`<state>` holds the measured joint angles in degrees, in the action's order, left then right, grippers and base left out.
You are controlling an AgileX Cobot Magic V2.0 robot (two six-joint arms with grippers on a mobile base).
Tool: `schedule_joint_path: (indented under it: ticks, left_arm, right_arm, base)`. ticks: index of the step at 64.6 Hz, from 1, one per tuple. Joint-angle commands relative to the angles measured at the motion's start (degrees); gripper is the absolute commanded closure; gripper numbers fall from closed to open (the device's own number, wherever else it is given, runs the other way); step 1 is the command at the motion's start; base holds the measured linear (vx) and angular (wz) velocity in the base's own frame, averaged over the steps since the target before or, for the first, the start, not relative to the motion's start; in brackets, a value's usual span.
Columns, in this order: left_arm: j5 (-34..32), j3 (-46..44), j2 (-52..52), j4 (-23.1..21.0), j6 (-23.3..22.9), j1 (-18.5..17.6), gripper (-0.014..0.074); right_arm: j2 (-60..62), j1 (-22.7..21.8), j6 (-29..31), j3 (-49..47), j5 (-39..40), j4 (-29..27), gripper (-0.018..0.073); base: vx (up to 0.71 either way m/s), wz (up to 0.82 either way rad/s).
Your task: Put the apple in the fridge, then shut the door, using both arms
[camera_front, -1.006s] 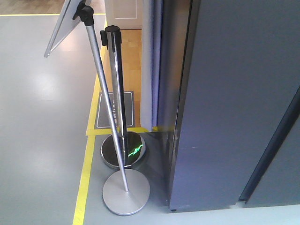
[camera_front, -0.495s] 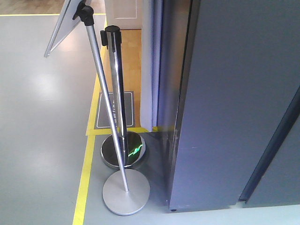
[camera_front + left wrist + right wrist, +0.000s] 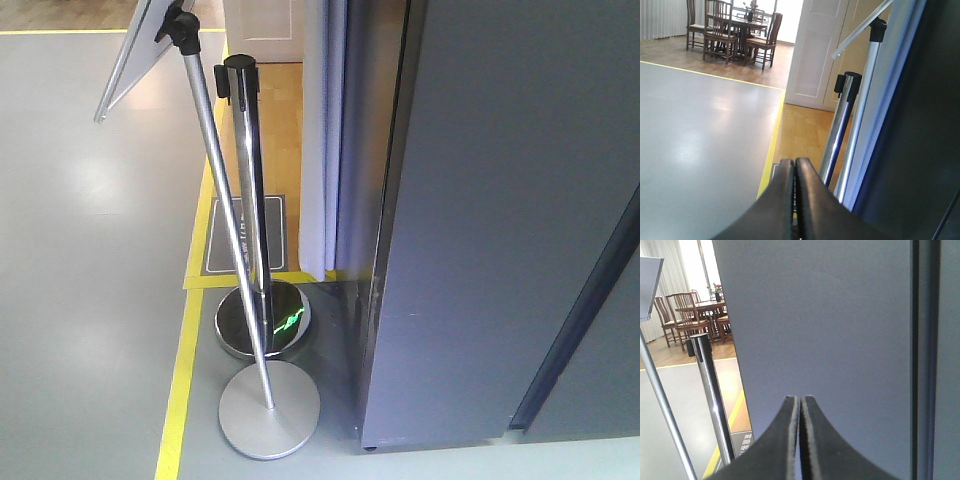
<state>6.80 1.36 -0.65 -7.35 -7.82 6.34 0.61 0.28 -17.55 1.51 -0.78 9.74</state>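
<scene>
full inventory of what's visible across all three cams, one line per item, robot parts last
fridge door: 1, dark grey, fills right of front view
chrome stanchion pole: 1, shiny chrome with black cap, upright left of the door on a round mirrored base
sign stand: 1, matte silver pole leaning, flat round base, tilted board on top
floor tape: yellow lines, edging the grey floor
floor mat: 1, dark with lettering, behind the poles
white door: 1, background of left wrist view
dining table and chairs: dark wood, far room
apple: not in view
left gripper: black, fingers together
right gripper: black, fingers together, facing the door
</scene>
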Motion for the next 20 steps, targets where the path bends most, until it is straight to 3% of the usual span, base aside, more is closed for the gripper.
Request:
schedule_joint_path:
  ticks: [1, 20]
  left_arm:
    - [-4.6, 1.7, -0.9, -0.1, -0.5, 0.1, 0.0602]
    - [-4.6, 1.7, -0.9, -0.1, -0.5, 0.1, 0.0602]
  right_arm:
    - [0.6, -0.3, 0.9, 0.1, 4.6, 0.8, 0.0564]
    - [0.6, -0.3, 0.9, 0.1, 4.6, 0.8, 0.0564]
  base:
    - [0.0, 0.0]
    - [0.0, 0.0]
